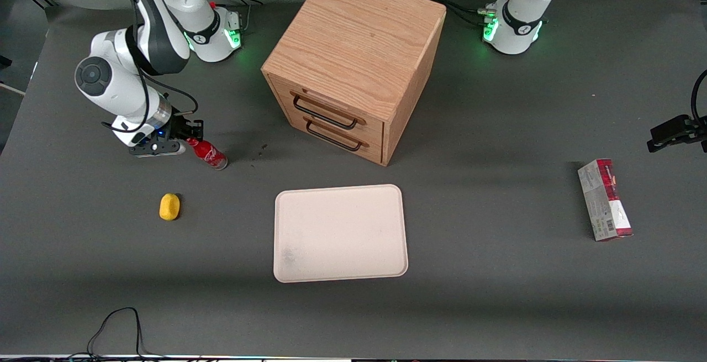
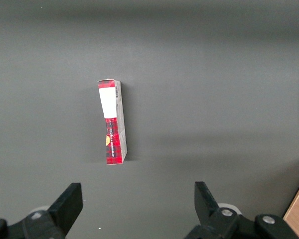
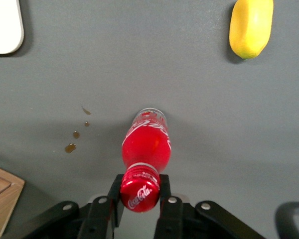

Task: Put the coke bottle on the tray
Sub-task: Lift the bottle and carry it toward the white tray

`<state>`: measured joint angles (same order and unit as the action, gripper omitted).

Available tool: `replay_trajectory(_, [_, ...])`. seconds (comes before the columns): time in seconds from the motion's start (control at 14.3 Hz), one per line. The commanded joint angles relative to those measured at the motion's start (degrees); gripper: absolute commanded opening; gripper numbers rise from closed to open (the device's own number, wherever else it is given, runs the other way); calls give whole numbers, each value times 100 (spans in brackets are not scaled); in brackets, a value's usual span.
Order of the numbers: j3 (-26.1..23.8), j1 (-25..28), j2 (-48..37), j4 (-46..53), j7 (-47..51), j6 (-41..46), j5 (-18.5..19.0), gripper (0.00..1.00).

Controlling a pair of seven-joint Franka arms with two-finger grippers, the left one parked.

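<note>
Toward the working arm's end of the dark grey surface [image 1: 497, 295], the claw [image 1: 189, 136] is raised, its two black fingers [image 3: 113, 196] pinching the red cap of the coke bottle [image 1: 207, 154]. In the right wrist view the cap, with its white script logo, is clamped between the pads, and the bottle [image 3: 145, 149] reaches away from the claw with its clear silvery base against the surface. From the front the bottle looks tilted, cap up in the claw and base down on the surface, pointing away from the claw toward the tray.

A yellow lemon-like object [image 1: 169, 206] lies near the claw, closer to the front camera, apart from the bottle. A few small brownish spots [image 3: 75, 134] mark the surface just beside the bottle.

The tray [image 1: 341, 268], cream-white with rounded corners and a faint grey smudge, lies flat well apart from the claw, toward the middle of the surface and nearer the front camera; nothing rests on it. A wooden drawer cabinet [image 1: 353, 58] with two dark handles stands farther from the front camera than the tray. A red-and-grey carton [image 1: 604, 199] lies well away from the claw, toward the parked arm's end.
</note>
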<state>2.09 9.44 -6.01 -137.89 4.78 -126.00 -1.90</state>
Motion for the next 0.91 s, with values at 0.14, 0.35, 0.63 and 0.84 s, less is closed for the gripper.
replay_trajectory(0.14, [28, -13, -14, 1797, 242, 2041, -56, 0])
replay_trajectory(0.35, [28, -30, 213, 2825, 523, 2815, -65, 0])
replay_trajectory(0.63, [37, -48, 1144, 4758, 717, 4142, -143, 0])
replay_trajectory(0.84, [11, -13, 1602, 5525, 1049, 4418, -266, 0])
